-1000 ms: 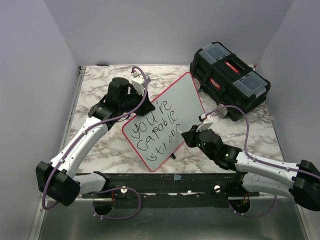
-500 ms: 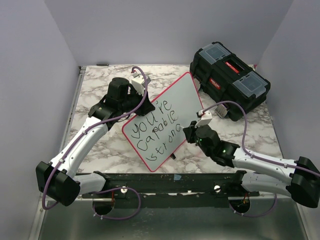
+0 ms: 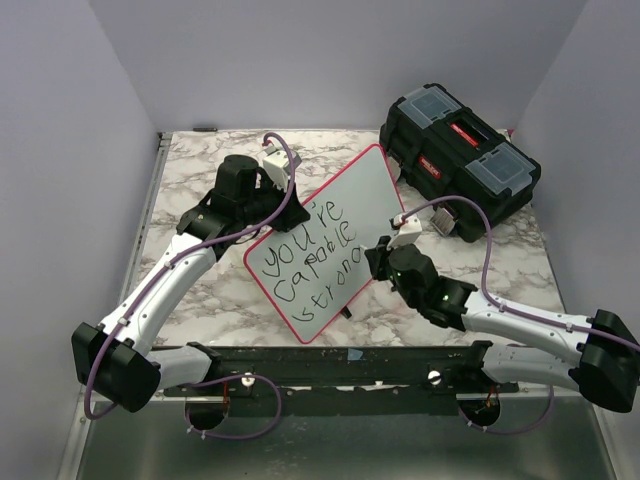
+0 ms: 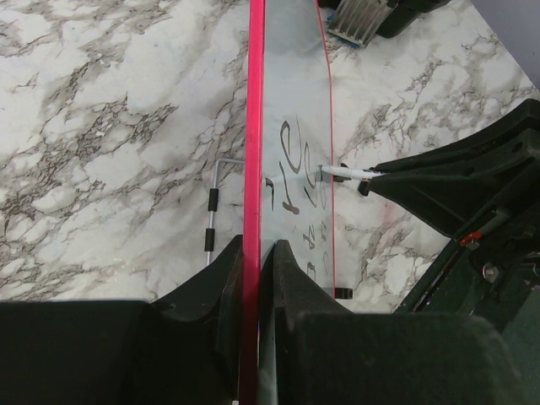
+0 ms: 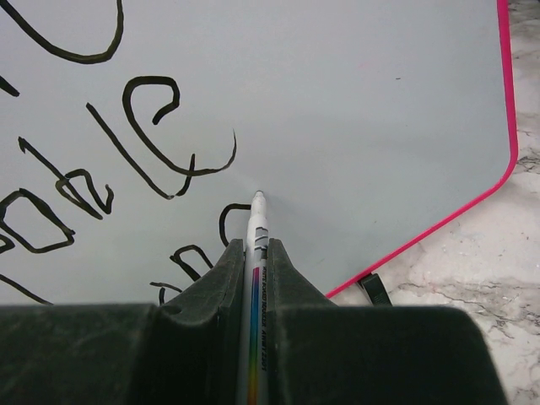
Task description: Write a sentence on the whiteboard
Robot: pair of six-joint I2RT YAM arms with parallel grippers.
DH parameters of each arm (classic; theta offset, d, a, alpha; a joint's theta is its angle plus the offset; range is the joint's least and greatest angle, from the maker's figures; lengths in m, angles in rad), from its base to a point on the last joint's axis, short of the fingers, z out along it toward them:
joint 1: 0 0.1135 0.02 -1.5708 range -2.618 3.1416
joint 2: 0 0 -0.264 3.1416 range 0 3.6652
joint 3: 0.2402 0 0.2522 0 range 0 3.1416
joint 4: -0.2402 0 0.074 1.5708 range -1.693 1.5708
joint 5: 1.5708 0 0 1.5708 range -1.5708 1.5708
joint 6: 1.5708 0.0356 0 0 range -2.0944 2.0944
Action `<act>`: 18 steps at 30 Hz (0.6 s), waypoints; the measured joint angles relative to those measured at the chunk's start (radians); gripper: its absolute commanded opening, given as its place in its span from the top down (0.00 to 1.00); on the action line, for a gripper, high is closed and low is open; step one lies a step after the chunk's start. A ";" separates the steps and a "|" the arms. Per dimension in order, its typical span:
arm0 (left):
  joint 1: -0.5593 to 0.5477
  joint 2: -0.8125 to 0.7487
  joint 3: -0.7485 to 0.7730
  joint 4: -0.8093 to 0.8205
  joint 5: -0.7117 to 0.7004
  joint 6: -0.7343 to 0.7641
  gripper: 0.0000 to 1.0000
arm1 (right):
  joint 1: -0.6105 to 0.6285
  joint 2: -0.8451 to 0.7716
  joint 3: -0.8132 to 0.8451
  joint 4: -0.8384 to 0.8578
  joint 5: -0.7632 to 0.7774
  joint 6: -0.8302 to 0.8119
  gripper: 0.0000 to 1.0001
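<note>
Pinching the whiteboard [image 3: 362,198] by its rim, your left gripper [image 4: 253,255] holds it steady above the table [image 3: 180,180] so your right gripper [image 5: 253,250], squeezing the marker [image 5: 258,218], can write the sentence [image 3: 305,262].

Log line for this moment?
left gripper: shut on whiteboard rim | right gripper: shut on marker | marker tip: at whiteboard, end of sentence

Robot laboratory cell. Enclosure: plain lavender walls [image 3: 330,60] on three sides of marble-patterned bench [image 3: 175,185]. Fixtures: left arm [image 3: 165,285], right arm [image 3: 525,322] bolted along near edge. Black toolbox [image 3: 460,160], far right corner.
</note>
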State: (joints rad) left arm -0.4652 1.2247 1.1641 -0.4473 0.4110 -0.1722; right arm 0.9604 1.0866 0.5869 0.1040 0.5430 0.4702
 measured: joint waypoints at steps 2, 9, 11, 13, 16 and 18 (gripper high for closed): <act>0.000 0.000 0.000 0.000 0.000 0.000 1.00 | 0.000 0.000 0.000 0.000 0.000 0.000 0.99; 0.000 0.000 0.000 0.000 -0.001 0.000 1.00 | 0.000 -0.001 -0.009 0.010 0.000 0.012 0.99; 0.000 0.000 0.000 -0.001 -0.002 0.000 1.00 | 0.000 -0.004 -0.016 0.019 -0.001 0.019 0.99; 0.000 0.000 0.000 -0.001 -0.002 0.000 1.00 | 0.000 -0.008 -0.024 0.026 -0.001 0.026 0.99; 0.000 0.000 0.000 -0.001 -0.002 0.000 1.00 | 0.000 -0.014 -0.035 0.032 -0.002 0.031 0.99; 0.000 0.000 0.000 -0.001 -0.002 0.000 1.00 | 0.000 -0.019 -0.045 0.032 -0.004 0.035 0.99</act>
State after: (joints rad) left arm -0.4648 1.2247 1.1641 -0.4480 0.4088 -0.1722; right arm 0.9604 1.0676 0.5419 0.1360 0.5388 0.5053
